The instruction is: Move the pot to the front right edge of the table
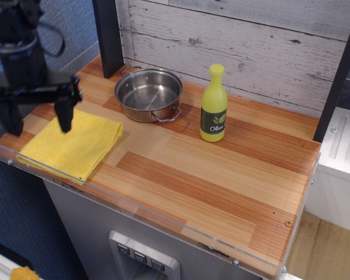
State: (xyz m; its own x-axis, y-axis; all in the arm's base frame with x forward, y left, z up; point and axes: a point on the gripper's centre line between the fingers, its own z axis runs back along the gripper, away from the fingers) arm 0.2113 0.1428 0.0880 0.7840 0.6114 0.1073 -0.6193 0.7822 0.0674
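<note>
Looking down across a striped wooden tabletop (210, 181) edged with a clear plastic rim, the near right part, where the pot is meant to go, lies bare. At the near left a yellow cloth (76, 143) lies flat, and above it hangs the black gripper (38, 119), its two jaws spread wide apart and pinching nothing. It seems poised to head for the pot, which it has not yet touched. Farther back, left of centre, sits the pot (148, 94), shiny, shallow and empty, with one thin wire handle facing forward and another toward the back. Just to its right, near but not touching, stands a yellow-green bottle (214, 105). The bottle stands close to a straight path from the pot to the front right, so it could be knocked over. A pale plank wall (251, 41) closes the back.
</note>
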